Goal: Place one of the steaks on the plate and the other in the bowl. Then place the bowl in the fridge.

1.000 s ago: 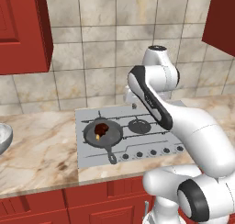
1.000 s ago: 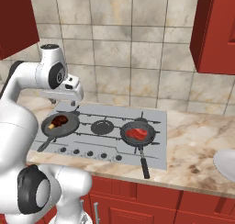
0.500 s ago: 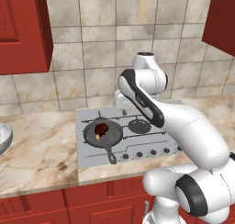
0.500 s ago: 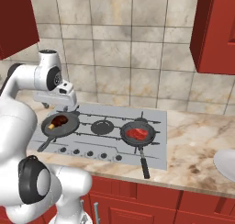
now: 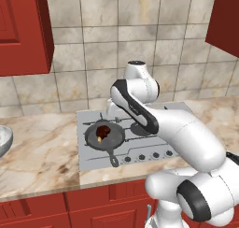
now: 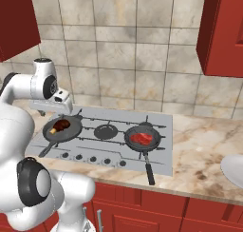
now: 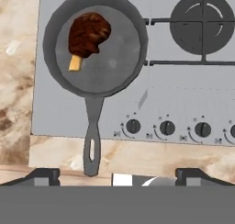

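Marble tabletop [image 5: 42,161] carries 2 skillets; our claw [image 7: 117,175], wide open and empty, hovers above. Steak [image 6: 142,138] probably soft, slippery; pinch its edges.

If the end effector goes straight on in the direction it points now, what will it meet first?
Probably the stovetop, on the bare grey surface just beside the left skillet that holds the steak. The end effector is open and holds nothing. Depth is hard to judge.
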Tool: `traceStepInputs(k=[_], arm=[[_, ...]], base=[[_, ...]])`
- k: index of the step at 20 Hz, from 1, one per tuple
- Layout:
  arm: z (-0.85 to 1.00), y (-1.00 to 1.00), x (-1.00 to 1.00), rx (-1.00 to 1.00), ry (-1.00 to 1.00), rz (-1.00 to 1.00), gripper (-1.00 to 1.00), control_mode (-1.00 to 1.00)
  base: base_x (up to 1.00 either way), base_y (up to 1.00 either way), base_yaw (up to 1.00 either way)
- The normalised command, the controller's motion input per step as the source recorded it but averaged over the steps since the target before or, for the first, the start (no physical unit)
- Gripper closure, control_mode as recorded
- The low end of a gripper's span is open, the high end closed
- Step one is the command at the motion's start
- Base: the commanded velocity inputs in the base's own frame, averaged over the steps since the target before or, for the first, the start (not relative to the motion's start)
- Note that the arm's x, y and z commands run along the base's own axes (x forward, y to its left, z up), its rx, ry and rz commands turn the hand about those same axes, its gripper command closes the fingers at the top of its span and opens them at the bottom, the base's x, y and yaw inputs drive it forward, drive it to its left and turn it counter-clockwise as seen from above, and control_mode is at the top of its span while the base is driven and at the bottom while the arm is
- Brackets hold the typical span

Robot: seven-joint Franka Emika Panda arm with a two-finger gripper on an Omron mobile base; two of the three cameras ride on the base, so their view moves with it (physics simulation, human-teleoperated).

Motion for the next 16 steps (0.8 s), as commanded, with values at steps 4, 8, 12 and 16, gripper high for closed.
traceStepInputs(k=[4, 8, 12, 16], arm=[[-0.11, 0.37, 0.19, 0.0, 0.02, 0.0, -1.0, -1.0], [-0.23, 0.38, 0.18, -0.01, 0.05, 0.0, -1.0, -1.0], [-0.33, 0.17, 0.16, -0.03, 0.04, -0.01, -1.0, -1.0], [-0.3, 0.05, 0.18, -0.03, 0.02, -0.03, -1.0, -1.0]], base=[[0.0, 0.0, 0.0], [0.0, 0.0, 0.0], [0.0, 0.0, 0.0], [0.0, 0.0, 0.0]])
